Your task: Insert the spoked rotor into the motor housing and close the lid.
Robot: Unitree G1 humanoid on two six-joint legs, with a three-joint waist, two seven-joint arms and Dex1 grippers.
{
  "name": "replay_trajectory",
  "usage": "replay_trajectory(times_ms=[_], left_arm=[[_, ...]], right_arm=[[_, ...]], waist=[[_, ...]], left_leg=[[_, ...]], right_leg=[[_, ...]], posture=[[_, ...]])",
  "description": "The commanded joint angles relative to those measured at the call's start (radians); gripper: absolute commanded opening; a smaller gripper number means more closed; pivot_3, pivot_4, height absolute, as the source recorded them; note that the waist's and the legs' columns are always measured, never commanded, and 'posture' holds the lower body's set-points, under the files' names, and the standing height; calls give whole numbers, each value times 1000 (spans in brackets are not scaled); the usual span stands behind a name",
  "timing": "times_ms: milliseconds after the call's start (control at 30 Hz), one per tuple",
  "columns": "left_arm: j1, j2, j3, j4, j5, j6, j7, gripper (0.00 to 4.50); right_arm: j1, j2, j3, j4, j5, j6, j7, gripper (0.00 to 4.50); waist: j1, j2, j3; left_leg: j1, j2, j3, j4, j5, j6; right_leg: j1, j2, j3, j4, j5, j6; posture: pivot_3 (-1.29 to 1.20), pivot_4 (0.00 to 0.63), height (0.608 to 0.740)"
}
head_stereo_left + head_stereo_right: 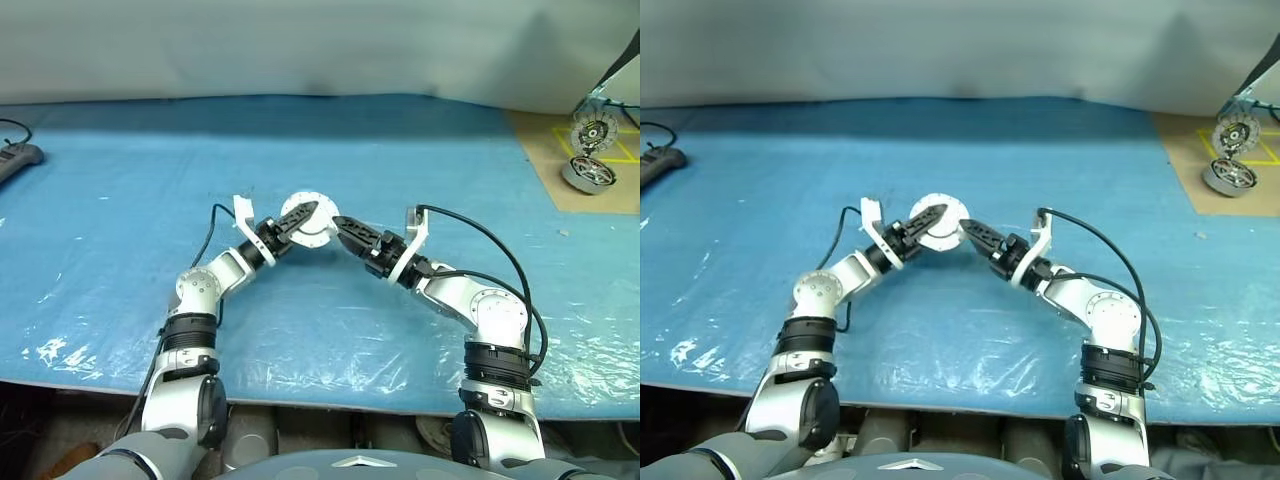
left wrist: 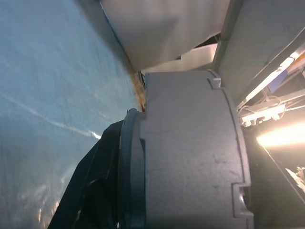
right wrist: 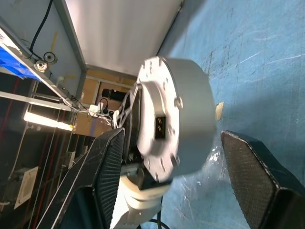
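Observation:
The motor housing [image 1: 305, 222], a round silver shell, hangs above the blue table between both grippers, with a pale flat face full of small holes towards me. My left gripper [image 1: 297, 224] is shut on it; in the left wrist view one black finger [image 2: 90, 191] lies against the housing's grey side wall [image 2: 190, 152]. My right gripper [image 1: 338, 228] stands open just to the right of the housing, and its two ribbed pads [image 3: 107, 162] sit apart from the shell [image 3: 186, 114] on either side. The spoked rotor is in sight at the far right; the lid is hidden.
A blue plastic sheet [image 1: 150, 250] covers the table. At the far right a tan board [image 1: 545, 150] carries a ribbed disc [image 1: 592, 132] and a round silver unit [image 1: 590, 173]. A dark device with a cable [image 1: 15, 160] lies at the far left edge.

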Motion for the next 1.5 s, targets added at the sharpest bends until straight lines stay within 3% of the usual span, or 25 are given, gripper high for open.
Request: replay_trajectory(times_ms=[33,233,333,600,800,933,1167,1233,1333,1500], left_arm=[[-48,21,56,-8,-26,-57,5,2431],[-95,99,90,126,150,-368,70,2431],[-115,143,101,240,213,-484,67,2431],[-99,146,92,274,262,-524,73,2431],[-98,205,86,371,330,-571,80,4393],[-114,251,116,418,370,-694,136,4393],[-44,304,91,308,438,-845,98,4393],[-1,316,50,238,478,-896,56,4393],[73,309,27,107,516,-902,116,4393],[269,255,-48,-215,590,-884,210,4393]], right_arm=[[-11,-12,-7,-33,15,-17,-1,3458],[16,-93,77,-89,-256,-160,-2,3458],[37,-116,116,-155,-271,-148,47,3458],[28,-103,120,-124,-305,-153,64,3458],[29,-99,136,-125,-328,-141,96,3481],[46,-118,164,-170,-321,-126,161,3481],[53,-160,152,-266,-391,-216,182,3481],[60,-191,199,-307,-524,-288,139,3481],[92,-297,343,-359,-837,-429,52,3481],[203,-306,321,-443,-1083,-540,-127,3481]], waist=[[-1,0,0],[-2,0,0],[0,0,0],[13,-4,2],[15,-4,2],[11,-4,2],[19,-4,2],[21,-4,2],[22,-4,2],[18,-4,2]], left_leg=[[0,0,0,0,0,0],[0,0,0,0,0,0],[-1,0,0,0,0,0],[-3,0,-2,2,0,0],[-1,0,-2,2,0,0],[1,0,-1,2,0,0],[0,0,-2,2,0,0],[0,0,-2,2,0,0],[0,0,-2,3,0,0],[0,1,-1,2,0,0]], right_leg=[[0,0,0,0,0,0],[0,0,-1,0,0,0],[0,0,-2,-1,0,1],[0,-1,-8,-1,0,1],[0,0,-7,1,0,1],[1,0,-6,2,0,1],[1,0,-6,1,0,1],[1,0,-6,2,0,1],[2,-1,-6,1,0,1],[1,0,-4,0,0,1]], posture=[[0,150,740],[0,150,740],[0,150,740],[0,150,740],[0,150,740],[0,150,740],[0,150,740],[0,150,740],[0,150,740],[0,150,740]])
